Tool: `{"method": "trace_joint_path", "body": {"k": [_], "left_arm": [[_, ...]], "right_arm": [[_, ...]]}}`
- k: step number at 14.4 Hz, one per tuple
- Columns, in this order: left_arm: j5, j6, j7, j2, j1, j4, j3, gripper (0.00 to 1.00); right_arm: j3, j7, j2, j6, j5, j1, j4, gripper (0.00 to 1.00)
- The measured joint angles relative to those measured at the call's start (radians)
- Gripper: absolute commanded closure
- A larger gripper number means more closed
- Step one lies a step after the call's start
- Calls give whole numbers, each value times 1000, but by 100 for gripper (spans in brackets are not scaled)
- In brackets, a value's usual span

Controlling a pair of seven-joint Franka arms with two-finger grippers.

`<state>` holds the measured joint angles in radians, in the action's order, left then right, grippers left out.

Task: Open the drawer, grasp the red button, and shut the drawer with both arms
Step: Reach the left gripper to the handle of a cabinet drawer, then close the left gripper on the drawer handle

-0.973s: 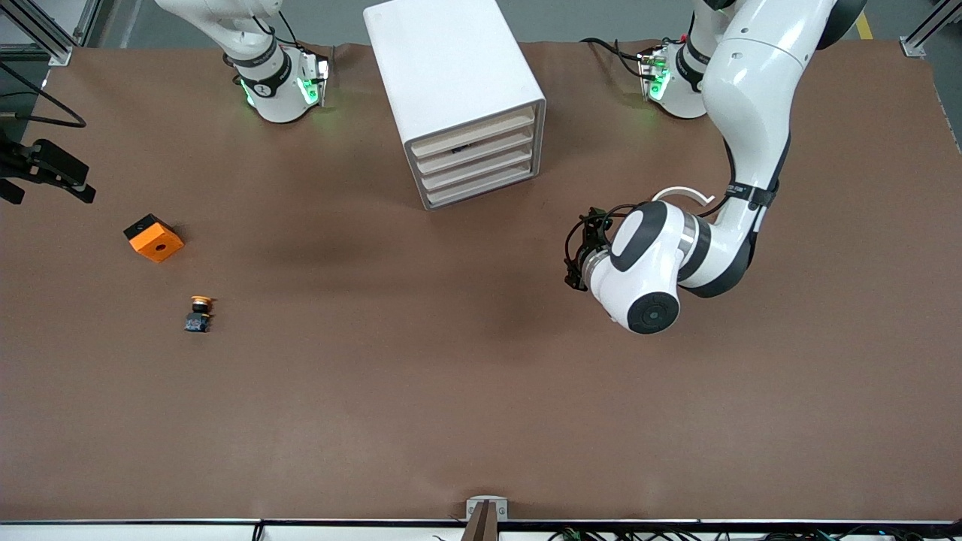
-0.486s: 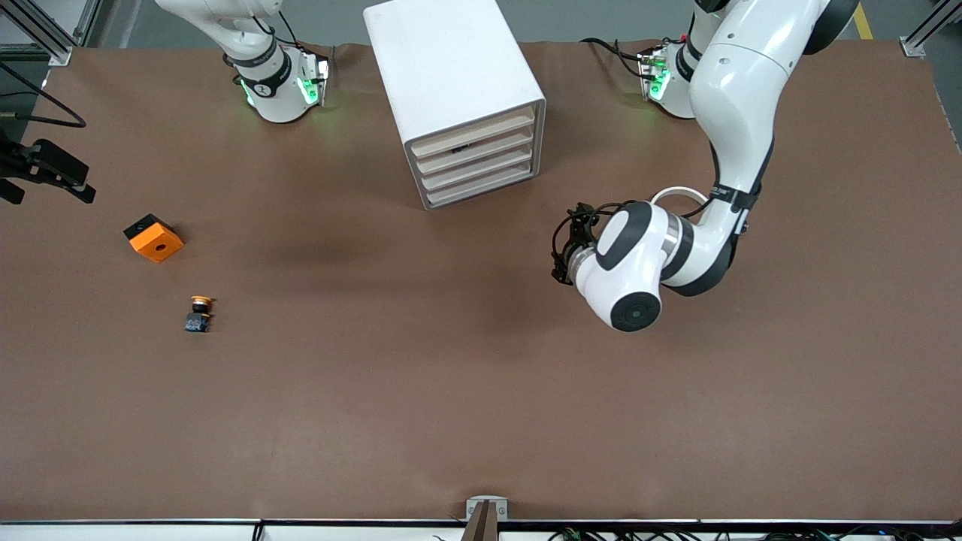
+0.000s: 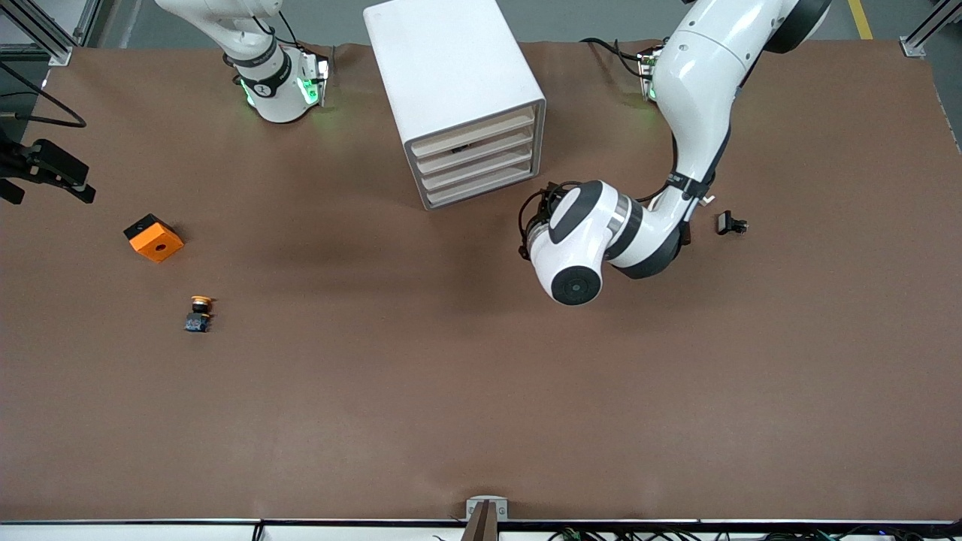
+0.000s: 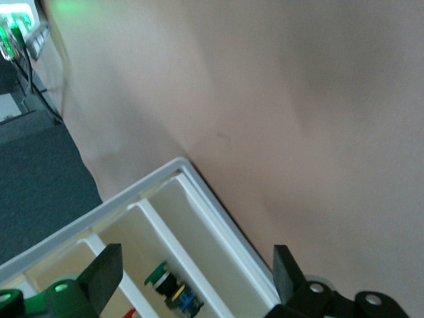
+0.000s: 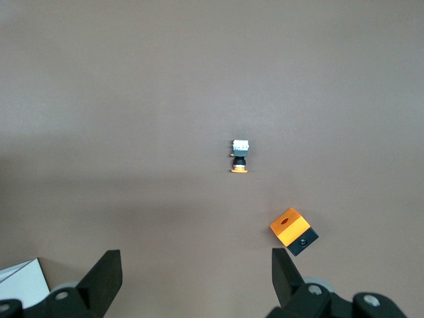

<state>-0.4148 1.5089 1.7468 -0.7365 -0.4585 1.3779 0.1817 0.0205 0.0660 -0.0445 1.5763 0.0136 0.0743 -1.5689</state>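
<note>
At top centre of the front view, on the brown bench (image 3: 481, 413): white box-shaped plastic cabinet (image 3: 458, 90), four shallow cream-edged tray drawers (image 3: 475, 159) all pushed in. Just in front of those drawers, over bare bench: left gripper (image 3: 526, 225), open and empty, fingers (image 4: 101, 273) wide apart in the left wrist view. Inside the trays there: a green-capped button (image 4: 159, 275) with a blue body, plus a red sliver (image 4: 130, 311) at the bottom edge, too little to identify as the red-capped button. Right gripper (image 5: 195, 278) open, empty, high over the bench. Toward the right arm's end: orange cube with a hole (image 3: 153, 238) and, lower in frame, orange-capped button (image 3: 199, 313).
</note>
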Motion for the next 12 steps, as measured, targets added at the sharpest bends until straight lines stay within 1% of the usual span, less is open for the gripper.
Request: {"method": "trace_joint_path", "body": {"k": [3, 8, 12], "left_arm": [[-113, -1, 73, -15, 0, 1, -3, 0], [-184, -2, 168, -65, -28, 2, -1, 0], [-199, -24, 275, -79, -29, 2, -1, 0]], "right_arm": [[0, 0, 0, 0, 0, 0, 0, 0], [0, 0, 0, 0, 0, 0, 0, 0], [0, 0, 0, 0, 0, 0, 0, 0]]}}
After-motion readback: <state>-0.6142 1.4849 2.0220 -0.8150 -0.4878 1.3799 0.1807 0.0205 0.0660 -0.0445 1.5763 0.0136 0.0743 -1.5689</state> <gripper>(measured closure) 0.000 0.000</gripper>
